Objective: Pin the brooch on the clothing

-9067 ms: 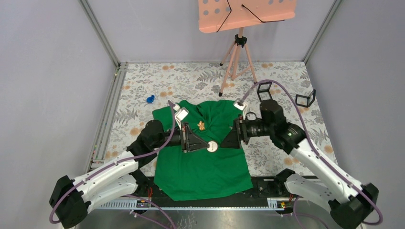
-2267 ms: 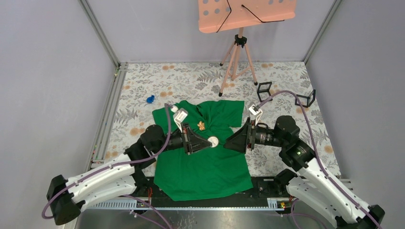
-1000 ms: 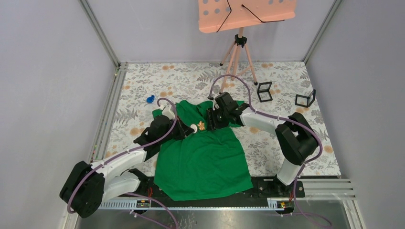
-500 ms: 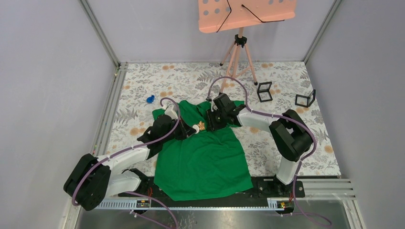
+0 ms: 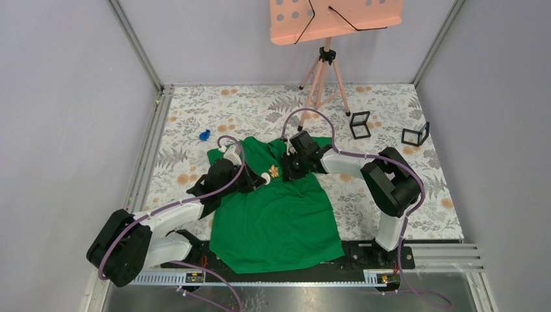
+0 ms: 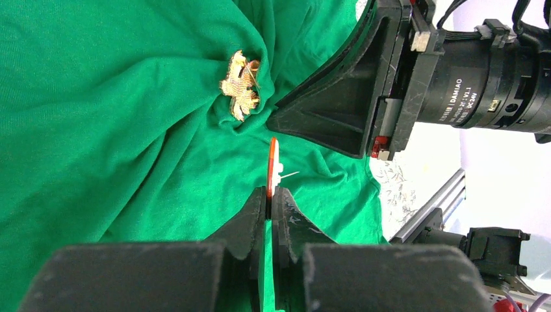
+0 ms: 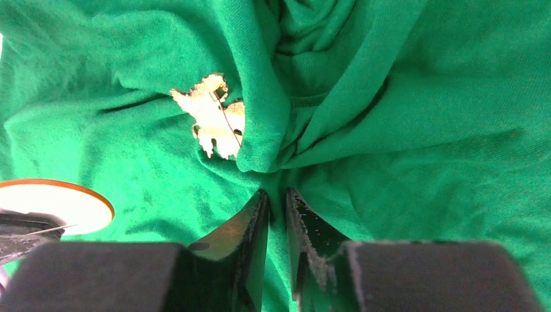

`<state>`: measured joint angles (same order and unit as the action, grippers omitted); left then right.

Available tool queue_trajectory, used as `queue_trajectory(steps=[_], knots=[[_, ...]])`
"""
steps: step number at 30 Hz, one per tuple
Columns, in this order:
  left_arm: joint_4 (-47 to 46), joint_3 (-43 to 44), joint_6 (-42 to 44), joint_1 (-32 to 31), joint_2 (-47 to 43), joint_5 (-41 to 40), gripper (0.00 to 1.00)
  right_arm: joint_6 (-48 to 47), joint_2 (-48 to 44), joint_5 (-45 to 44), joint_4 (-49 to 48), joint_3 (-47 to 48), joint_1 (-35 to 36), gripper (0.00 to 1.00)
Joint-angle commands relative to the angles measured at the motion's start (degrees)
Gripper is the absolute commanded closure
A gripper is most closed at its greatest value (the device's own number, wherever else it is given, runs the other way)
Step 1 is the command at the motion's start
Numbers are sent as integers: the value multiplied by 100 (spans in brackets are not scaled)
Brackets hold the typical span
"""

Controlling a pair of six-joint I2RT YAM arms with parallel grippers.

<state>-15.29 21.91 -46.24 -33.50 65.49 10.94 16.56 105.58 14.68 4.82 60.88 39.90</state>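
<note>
The clothing [image 5: 279, 214], a bright green T-shirt, lies spread on the table with its neck at the far end. My left gripper [image 6: 269, 198] is shut on the brooch [image 6: 273, 166], a round white disc with an orange rim, held edge-on with a thin pin sticking out of its back. The disc hangs just above the shirt near the collar and also shows in the right wrist view as the brooch [image 7: 52, 205]. My right gripper [image 7: 274, 195] faces it, its jaws nearly together on a puckered fold of the shirt [image 7: 390, 130]. A gold leaf-shaped ornament [image 7: 214, 117] sits on the fabric just beyond both grippers.
A salmon music stand on a tripod [image 5: 323, 71] stands at the back. Two small black frames [image 5: 359, 123] [image 5: 414, 135] sit at the back right. A small blue object [image 5: 205, 135] lies on the floral table cover to the left of the shirt.
My right gripper's jaws have drawn in onto the fabric by the gold ornament, and its arm has edged slightly left. The left gripper has kept hold of the disc, moving lower.
</note>
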Motion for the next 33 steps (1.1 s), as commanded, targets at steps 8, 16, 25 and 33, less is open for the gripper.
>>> queue_trajectory(steps=[8,16,25,33], knots=[[-595,-59,-188,-48,226,-124,100,403,-577,109,-676,-421,63,100],[-823,87,-362,-500,719,-613,100,822,-1179,103,-1048,-1054,66,100],[-891,401,-478,-762,1221,-814,100,971,-1671,253,-1230,-1372,66,100],[-898,636,-483,-872,1537,-868,100,1055,-1883,603,-1468,-1570,66,100]])
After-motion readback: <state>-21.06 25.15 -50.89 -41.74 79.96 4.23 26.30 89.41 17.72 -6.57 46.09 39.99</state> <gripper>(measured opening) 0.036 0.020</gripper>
